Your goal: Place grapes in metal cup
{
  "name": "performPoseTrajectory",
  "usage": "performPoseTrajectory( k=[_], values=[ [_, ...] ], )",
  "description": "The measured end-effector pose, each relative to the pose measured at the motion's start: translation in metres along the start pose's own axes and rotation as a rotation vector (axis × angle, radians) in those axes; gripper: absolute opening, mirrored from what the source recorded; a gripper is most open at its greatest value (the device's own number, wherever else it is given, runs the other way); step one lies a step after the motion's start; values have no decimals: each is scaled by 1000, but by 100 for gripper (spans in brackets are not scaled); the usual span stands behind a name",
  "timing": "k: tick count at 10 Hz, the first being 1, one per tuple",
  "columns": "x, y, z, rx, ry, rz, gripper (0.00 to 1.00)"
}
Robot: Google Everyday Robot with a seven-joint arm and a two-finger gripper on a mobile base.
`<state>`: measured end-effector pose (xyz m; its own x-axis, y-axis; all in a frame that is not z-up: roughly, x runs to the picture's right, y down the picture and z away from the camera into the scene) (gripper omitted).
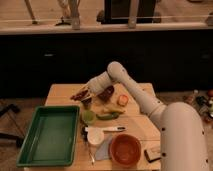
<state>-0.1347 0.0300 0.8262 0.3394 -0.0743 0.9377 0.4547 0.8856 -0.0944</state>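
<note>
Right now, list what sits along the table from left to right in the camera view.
Green tray → grapes over the metal cup, at the gripper → green vegetable → red bowl.

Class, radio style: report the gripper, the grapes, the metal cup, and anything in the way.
Gripper at table's far left, over metal cup. Grapes at gripper, just above cup, not yet inside. Green cup close in front; nothing blocking.

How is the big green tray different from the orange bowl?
The rectangular green plastic tray is much bigger than the round orange-red bowl. The tray sits at the table's left edge; the bowl sits near the front right. Both are open on top. The end effector is at the far side, holding the dark grapes.
</note>
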Motion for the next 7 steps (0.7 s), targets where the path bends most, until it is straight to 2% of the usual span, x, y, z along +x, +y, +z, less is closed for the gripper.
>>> performPoseTrajectory(
  k=[4, 7],
  values=[
    [4, -4, 2, 22, -19, 19, 0],
    [9, -2, -2, 39, -18, 32, 0]
  ],
)
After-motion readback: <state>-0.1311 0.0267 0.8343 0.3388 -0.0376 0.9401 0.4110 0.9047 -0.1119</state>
